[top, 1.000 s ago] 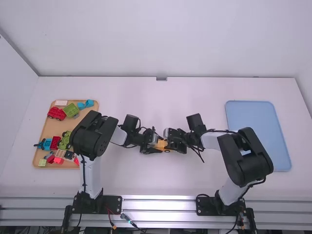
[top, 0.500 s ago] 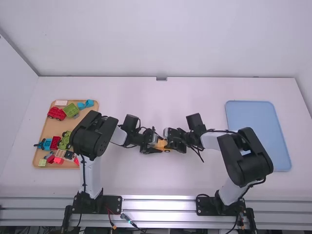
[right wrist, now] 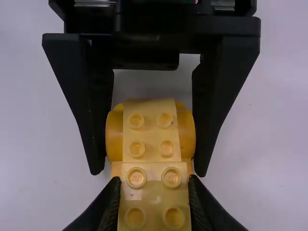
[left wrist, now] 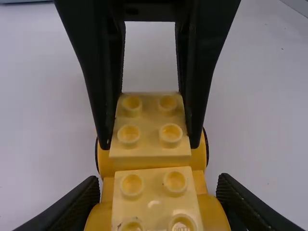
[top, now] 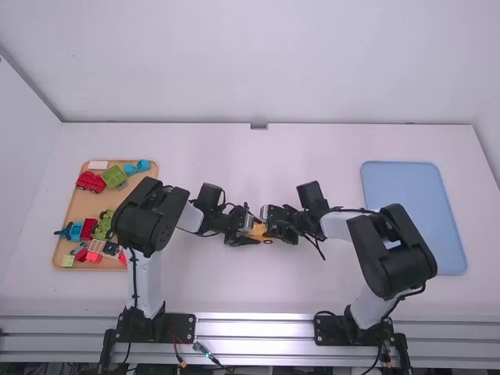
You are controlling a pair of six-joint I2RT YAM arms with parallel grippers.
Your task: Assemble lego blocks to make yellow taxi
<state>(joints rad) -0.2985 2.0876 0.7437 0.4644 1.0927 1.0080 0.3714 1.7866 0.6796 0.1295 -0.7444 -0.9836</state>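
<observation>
Near the middle of the table, my left gripper and my right gripper meet from both sides at the orange-yellow car base. In the left wrist view, my left gripper is shut on the car base, beside its rounded fender. One pale yellow block lies on top there, and another pale yellow block sits between the right gripper's fingers. The right wrist view has my right gripper shut on its pale yellow block; the left fingers flank the car's rounded end.
A wooden tray at the left holds several red, green, blue and pink pieces. The left arm's black housing stands close to that tray's right edge. A pale blue tray lies at the right, beyond the right arm.
My right arm has shifted very slightly to the left in the high view. The left arm has stayed where it was.
</observation>
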